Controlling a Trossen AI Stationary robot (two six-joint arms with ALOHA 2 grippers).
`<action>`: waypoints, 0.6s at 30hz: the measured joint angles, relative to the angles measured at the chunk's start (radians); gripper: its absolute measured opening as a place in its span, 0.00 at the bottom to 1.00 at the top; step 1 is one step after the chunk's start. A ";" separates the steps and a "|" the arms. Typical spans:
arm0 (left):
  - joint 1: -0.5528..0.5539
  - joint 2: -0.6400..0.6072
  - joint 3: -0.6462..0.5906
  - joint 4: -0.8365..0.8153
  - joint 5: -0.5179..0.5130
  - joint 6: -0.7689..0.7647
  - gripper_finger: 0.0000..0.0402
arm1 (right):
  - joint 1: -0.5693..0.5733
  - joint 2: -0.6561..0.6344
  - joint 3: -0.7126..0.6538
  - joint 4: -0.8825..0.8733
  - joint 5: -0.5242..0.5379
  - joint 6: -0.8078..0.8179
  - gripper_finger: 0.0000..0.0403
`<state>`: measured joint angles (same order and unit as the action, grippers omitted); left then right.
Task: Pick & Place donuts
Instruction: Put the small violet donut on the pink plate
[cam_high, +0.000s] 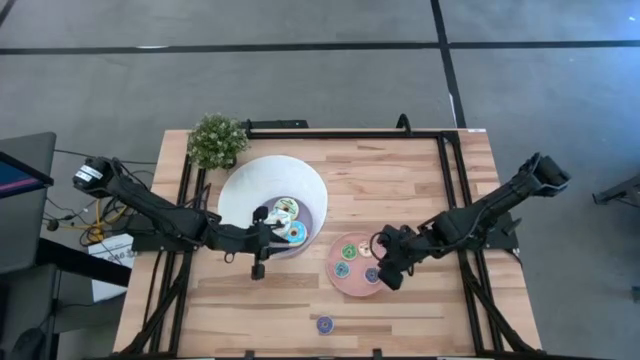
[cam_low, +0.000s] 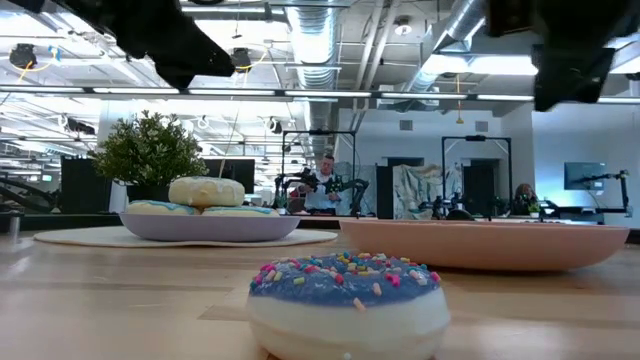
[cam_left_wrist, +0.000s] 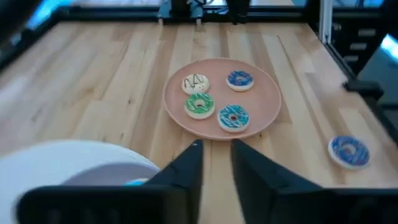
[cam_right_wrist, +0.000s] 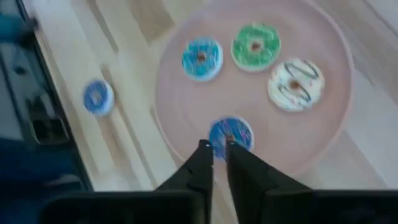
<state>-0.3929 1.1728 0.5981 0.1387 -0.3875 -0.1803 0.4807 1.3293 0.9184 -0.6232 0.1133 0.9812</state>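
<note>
Four donuts lie flat on the pink plate (cam_high: 357, 287): white (cam_right_wrist: 295, 84), green (cam_right_wrist: 255, 45), light blue (cam_right_wrist: 201, 58) and dark blue (cam_right_wrist: 230, 134). Another blue donut (cam_high: 325, 324) sits alone on the table near its near edge. Further donuts (cam_high: 290, 221) lie in the light purple bowl (cam_high: 250, 185). My right gripper (cam_right_wrist: 216, 149) hovers over the plate's right side, open by a narrow gap, with the dark blue donut just past its tips. My left gripper (cam_left_wrist: 216, 152) is open and empty above the bowl's near-right rim, pointing toward the plate.
A small potted plant (cam_high: 216, 139) stands at the table's far left, behind the bowl. Black frame rails run along the table's left, right and far sides. Bare wood lies between the plate and the far edge. People and equipment show in the room beyond.
</note>
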 joint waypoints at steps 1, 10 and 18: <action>0.007 0.000 0.005 -0.005 0.010 -0.033 0.21 | 0.012 -0.002 0.000 -0.015 0.007 -0.019 0.05; 0.007 0.000 0.071 0.023 -0.039 -0.130 0.54 | 0.133 -0.117 -0.085 -0.108 0.168 -0.086 0.01; -0.028 0.146 0.255 0.037 -0.242 -0.129 0.53 | 0.128 -0.322 -0.264 0.022 0.211 -0.304 0.00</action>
<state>-0.4209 1.3190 0.8531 0.1756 -0.6294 -0.3092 0.6084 1.0077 0.6539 -0.6014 0.3240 0.6775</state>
